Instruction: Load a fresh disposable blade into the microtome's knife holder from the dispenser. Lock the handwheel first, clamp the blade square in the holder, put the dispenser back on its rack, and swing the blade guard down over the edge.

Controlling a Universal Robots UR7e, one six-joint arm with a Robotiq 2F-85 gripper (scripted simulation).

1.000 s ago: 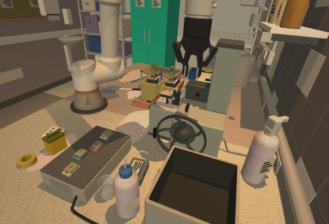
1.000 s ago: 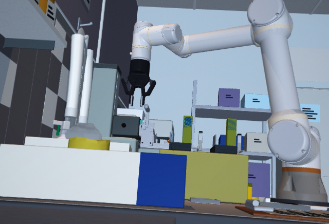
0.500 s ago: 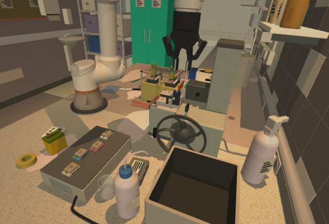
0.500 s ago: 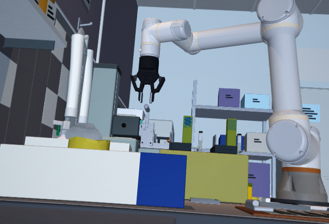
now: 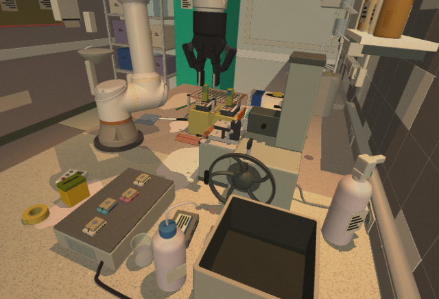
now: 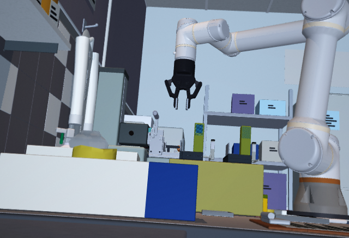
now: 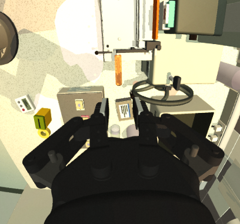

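My gripper hangs in the air above the bench, part open and empty. It is by the microtome, on the side camera's side of the yellow rack, which has the left of two green blade dispensers at one end. The second dispenser stands upright at the rack's other end. The microtome stands to the right, with its handwheel facing the side camera. The knife holder sits at the microtome's front, and an orange blade guard lies by it.
Behind the work stand a green cabinet and a shelf unit. An open bin, two wash bottles and a grey block with cassettes fill the near bench. A white and blue box blocks the second side camera's lower view.
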